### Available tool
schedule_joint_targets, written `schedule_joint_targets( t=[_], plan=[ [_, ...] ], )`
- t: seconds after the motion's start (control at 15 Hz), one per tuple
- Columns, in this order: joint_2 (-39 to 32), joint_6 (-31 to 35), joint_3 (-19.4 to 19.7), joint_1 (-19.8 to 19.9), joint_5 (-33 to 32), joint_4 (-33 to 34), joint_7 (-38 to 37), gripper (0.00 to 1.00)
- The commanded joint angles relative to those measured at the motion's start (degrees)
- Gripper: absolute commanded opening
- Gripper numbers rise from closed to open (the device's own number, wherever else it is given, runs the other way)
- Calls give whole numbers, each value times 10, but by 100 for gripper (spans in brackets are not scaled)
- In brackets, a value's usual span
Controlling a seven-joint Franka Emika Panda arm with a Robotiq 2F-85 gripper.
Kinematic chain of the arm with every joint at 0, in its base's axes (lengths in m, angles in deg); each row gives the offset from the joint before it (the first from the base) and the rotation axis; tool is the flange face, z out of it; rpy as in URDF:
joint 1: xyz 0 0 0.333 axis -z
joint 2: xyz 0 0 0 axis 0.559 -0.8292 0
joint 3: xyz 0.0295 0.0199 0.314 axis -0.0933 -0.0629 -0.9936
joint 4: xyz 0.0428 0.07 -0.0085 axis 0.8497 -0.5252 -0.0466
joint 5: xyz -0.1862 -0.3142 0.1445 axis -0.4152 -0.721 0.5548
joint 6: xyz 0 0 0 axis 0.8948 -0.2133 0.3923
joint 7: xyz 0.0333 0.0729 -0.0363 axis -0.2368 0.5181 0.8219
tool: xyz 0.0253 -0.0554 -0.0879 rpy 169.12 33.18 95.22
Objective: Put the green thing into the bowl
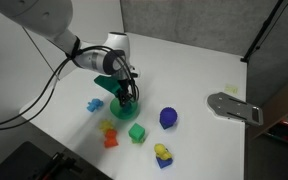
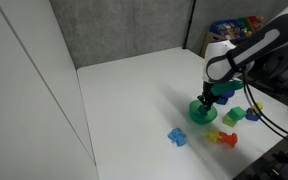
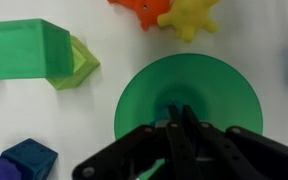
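Teal green thing (image 3: 174, 107) looks pinched in the narrow-set gripper (image 3: 179, 120), directly over the bowl (image 3: 229, 90) near the worktop's middle. Probably light, rigid, slick plastic; best held across flat sides.

Bright, even light on the white table (image 1: 184, 60) — soft shadows (faint glare); all 3 views grainy, slightly blurred.

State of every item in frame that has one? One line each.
end effector: over bowl, jaws nearly together; grasp unclear.
bowl: upright on table.
green thing: visible at end effector's fingertips, at the bowl.
green cube: on lime-green block, outside bowl.
ball: on dark blue block, clear of bowl.
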Motion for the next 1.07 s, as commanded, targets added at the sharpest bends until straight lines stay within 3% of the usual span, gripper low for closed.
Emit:
schedule_joint_targets(
  t=[0.0,0.13,0.6,0.67,1.0],
  plan=[
    [-10,-8,3,-11,-4,20,-17,34],
    [-1,-6,7,-17,-8,13,-21,42],
    [101,-35,-2,-21,-7,-33,-10,96],
    [123,-48,-4,-22,-8,-40,-8,100],
    [236,-141,-6,-18,-23,-71,-15,100]
  ],
)
